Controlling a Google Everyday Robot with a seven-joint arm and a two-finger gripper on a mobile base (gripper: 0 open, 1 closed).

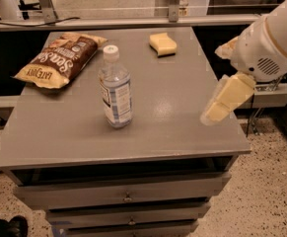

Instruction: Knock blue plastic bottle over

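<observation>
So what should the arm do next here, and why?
Probably sweep the gripper leftward toward the blue plastic bottle, aiming at its upper half. The bottle stands upright near the middle of the table, untouched, while the gripper hovers at the table's right edge, well apart from it.

I see dim warm light, with soft glare on the table (182, 107). The gripper (221, 80) at its right edge looks bright.

chip bag (59, 59), "Sea Sa…"; possibly "LATE JULY"
</observation>
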